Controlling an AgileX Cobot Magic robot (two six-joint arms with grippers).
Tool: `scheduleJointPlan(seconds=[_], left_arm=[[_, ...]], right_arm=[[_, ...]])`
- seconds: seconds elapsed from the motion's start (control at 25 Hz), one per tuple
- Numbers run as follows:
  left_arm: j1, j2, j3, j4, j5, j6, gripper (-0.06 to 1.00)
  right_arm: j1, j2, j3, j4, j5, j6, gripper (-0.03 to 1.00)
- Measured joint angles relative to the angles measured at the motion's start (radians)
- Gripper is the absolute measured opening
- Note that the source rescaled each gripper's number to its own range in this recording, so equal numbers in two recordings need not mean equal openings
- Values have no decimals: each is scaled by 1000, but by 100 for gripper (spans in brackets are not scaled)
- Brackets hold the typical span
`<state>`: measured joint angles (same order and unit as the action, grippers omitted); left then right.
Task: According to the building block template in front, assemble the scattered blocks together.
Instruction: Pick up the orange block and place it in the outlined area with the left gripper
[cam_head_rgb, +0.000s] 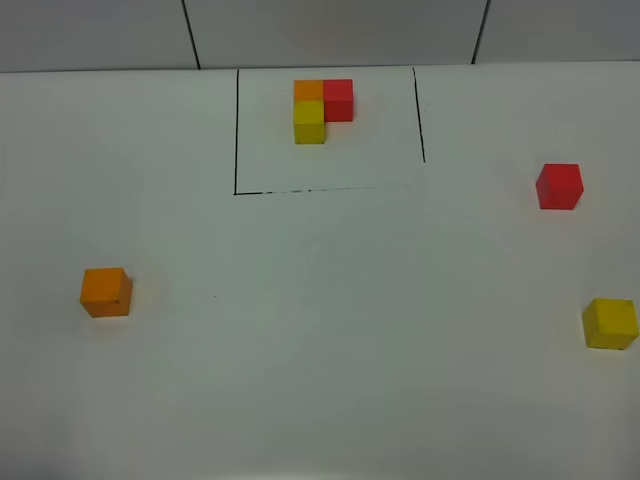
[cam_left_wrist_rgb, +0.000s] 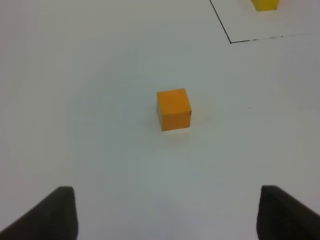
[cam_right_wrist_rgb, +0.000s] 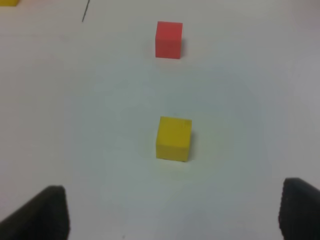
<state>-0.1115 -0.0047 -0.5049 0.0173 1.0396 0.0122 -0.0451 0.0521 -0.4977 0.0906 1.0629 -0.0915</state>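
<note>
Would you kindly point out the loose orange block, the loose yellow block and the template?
loose orange block (cam_left_wrist_rgb: 173, 105): left wrist view, on its top face.
loose yellow block (cam_right_wrist_rgb: 174, 132): right wrist view, on its top face.
template (cam_head_rgb: 308, 91): exterior high view, on its orange corner cube.

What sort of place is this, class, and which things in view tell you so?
Probably a robot test bench: a plain white table, black lines framing a template, and an orange cube, red cube and yellow cube lying apart.
</note>
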Motion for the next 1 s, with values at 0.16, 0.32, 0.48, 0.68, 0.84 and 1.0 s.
scheduleJointPlan(seconds=[0.16,0.32,0.48,0.68,0.84,1.0], left_arm=[[0,0,0,0,0,0,65],[0,0,0,0,0,0,65],[0,0,0,0,0,-2,65],[0,0,0,0,0,-2,65],[0,0,0,0,0,-2,65],[0,0,0,0,0,-2,65]], right_arm=[[0,0,0,0,0,0,80],[0,0,0,0,0,0,80],[0,0,0,0,0,0,80],[0,0,0,0,0,0,80],[0,0,0,0,0,0,80],[0,0,0,0,0,0,80]])
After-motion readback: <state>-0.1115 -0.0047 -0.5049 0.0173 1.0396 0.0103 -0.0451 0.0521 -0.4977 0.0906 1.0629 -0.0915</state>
